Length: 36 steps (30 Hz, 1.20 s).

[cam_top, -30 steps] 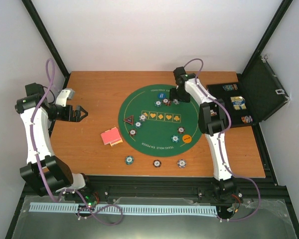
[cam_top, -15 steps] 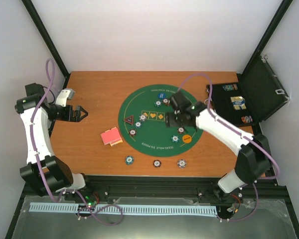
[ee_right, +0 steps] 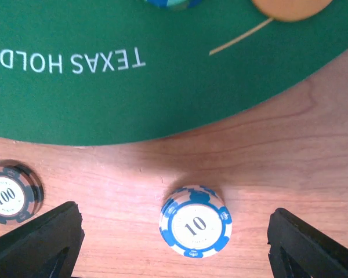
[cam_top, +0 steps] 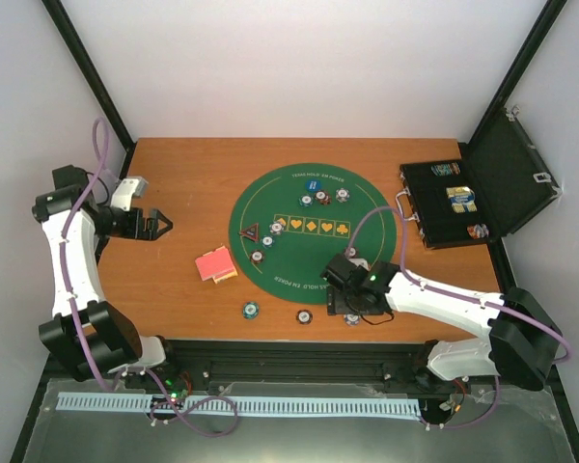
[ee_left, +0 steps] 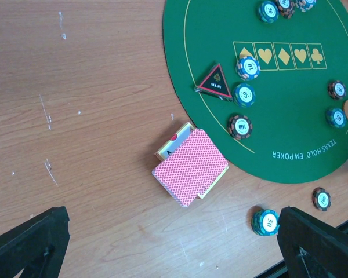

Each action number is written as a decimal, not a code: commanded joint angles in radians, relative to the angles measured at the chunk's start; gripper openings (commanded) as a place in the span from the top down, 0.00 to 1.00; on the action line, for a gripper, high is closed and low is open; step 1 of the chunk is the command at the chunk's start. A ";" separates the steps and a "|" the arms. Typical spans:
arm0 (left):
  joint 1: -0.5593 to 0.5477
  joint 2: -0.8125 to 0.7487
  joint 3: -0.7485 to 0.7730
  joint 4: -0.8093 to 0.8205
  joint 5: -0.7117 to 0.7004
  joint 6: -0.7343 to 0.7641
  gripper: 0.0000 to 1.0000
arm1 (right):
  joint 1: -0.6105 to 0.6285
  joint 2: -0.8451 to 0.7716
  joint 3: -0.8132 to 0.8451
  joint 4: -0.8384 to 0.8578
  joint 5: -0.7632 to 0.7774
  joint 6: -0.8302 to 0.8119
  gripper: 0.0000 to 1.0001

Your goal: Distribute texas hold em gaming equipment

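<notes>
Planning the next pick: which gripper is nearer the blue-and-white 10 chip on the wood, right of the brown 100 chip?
Right. The right gripper hangs over the blue-and-white 10 chip, jaws open; the left gripper is far off to its left.

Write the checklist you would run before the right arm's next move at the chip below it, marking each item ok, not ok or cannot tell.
1. The right gripper is open: ok.
2. The blue 10 chip lies between its fingers: ok.
3. That chip lies flat on the bare table, off the green mat: ok.
4. The 100 chip is clear of the nearer finger's path: cannot tell.
5. The left gripper is open and away from the mat: ok.
</notes>
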 commanded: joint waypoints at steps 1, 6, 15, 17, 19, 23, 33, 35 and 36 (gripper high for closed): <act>0.001 -0.026 -0.008 -0.018 0.018 0.054 0.00 | 0.033 -0.003 -0.040 0.053 -0.009 0.083 0.13; 0.000 -0.039 -0.031 -0.021 0.008 0.075 0.00 | 0.044 0.014 -0.086 0.097 -0.032 0.089 0.16; 0.000 -0.047 -0.028 -0.027 0.010 0.074 0.00 | 0.045 0.028 -0.141 0.123 -0.030 0.097 0.22; 0.000 -0.050 -0.028 -0.025 0.011 0.074 0.00 | 0.046 0.029 -0.163 0.134 -0.034 0.101 0.24; 0.000 -0.052 -0.028 -0.025 0.010 0.073 0.00 | 0.045 0.029 -0.177 0.145 -0.036 0.104 0.25; 0.000 -0.052 -0.030 -0.026 0.006 0.075 0.00 | 0.045 0.034 -0.189 0.162 -0.039 0.105 0.31; 0.001 -0.049 -0.015 -0.028 0.003 0.071 0.00 | 0.045 0.073 -0.149 0.165 -0.044 0.075 0.48; 0.001 -0.045 -0.014 -0.027 0.008 0.070 0.00 | 0.045 0.078 -0.141 0.161 -0.041 0.071 0.51; 0.001 -0.045 -0.014 -0.027 0.010 0.068 0.00 | 0.045 0.078 -0.137 0.159 -0.039 0.068 0.53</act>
